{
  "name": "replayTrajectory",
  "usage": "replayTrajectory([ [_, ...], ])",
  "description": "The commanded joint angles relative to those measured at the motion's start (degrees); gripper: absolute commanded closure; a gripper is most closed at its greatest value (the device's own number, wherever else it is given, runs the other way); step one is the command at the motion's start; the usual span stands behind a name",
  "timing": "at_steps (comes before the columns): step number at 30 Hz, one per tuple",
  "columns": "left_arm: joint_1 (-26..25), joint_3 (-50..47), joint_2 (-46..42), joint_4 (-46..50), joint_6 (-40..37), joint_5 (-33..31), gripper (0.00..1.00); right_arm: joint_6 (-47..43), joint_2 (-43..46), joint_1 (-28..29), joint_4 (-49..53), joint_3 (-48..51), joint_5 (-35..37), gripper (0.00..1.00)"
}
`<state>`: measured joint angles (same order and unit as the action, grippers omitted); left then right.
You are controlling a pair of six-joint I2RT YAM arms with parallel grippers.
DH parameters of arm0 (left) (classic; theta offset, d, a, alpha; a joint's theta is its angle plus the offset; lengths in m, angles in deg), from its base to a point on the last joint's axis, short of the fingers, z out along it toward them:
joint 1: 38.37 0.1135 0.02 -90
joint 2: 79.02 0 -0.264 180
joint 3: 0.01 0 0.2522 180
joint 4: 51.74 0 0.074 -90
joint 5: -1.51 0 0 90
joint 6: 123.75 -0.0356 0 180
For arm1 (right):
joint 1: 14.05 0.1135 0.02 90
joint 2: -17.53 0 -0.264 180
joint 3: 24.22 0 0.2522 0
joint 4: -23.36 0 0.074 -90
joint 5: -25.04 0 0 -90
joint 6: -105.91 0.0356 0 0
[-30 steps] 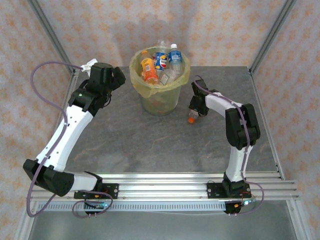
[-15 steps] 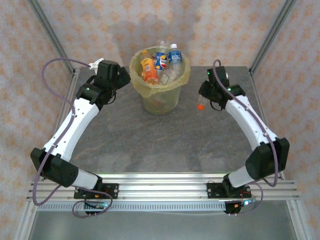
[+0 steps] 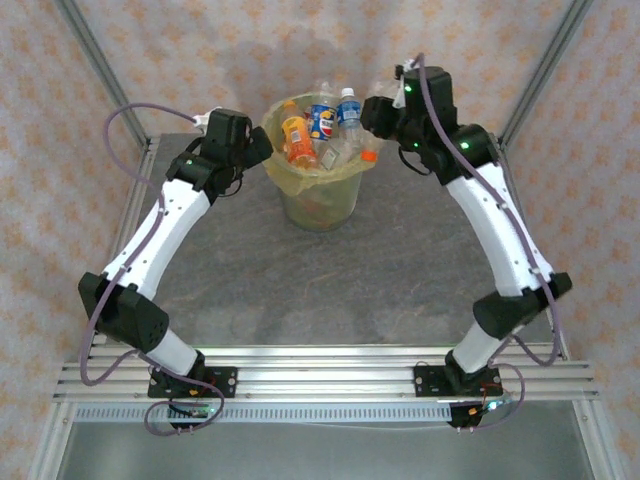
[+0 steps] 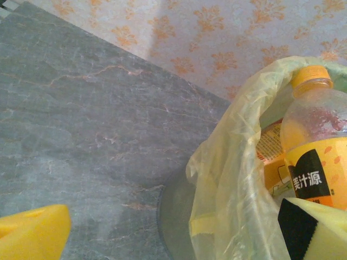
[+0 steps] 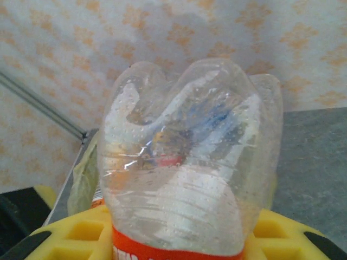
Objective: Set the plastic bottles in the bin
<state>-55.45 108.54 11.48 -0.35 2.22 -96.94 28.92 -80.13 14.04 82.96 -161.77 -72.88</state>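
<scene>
We see the gripped bottle (image 5: 179, 162) base-first in the right wrist view, with its lobed clear bottom toward the camera and its orange label (image 5: 162, 252) down between the yellow pads (image 5: 76, 233). From above, its orange cap (image 3: 369, 155) points at the right rim of the bin (image 3: 320, 205). The long axis runs from that cap back under the right gripper (image 3: 380, 118) toward the far wall. This gripper is clamped on the bottle across the label and holds it over the rim, off the table (image 3: 300, 280). The left gripper (image 3: 255, 150) is spread wide and empty, just beside the bin's left rim. One of its pads lies close to an orange bottle (image 4: 317, 146) that stands cap-up in the bin among the others (image 3: 322, 122).
</scene>
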Motion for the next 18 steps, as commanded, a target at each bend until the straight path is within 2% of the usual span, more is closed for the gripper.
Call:
replayTrajectory([
  [1,0.7,3.3,2.0,-0.7,-1.9,0.8,0.00,-4.3,-7.3,1.8,4.5,-9.0,-2.8,0.64],
  [5,0.7,5.3,4.2,-0.2,-2.2,1.7,0.04,-7.2,-17.8,4.5,11.0,-24.7,-1.9,0.64],
  [8,0.7,6.3,5.4,0.1,-2.0,2.1,0.08,-8.0,-23.7,5.3,14.3,-32.6,-1.0,0.64],
  [18,0.7,5.9,4.9,0.0,-1.6,1.5,0.12,-10.9,-28.6,6.5,13.0,-32.7,0.6,0.63],
])
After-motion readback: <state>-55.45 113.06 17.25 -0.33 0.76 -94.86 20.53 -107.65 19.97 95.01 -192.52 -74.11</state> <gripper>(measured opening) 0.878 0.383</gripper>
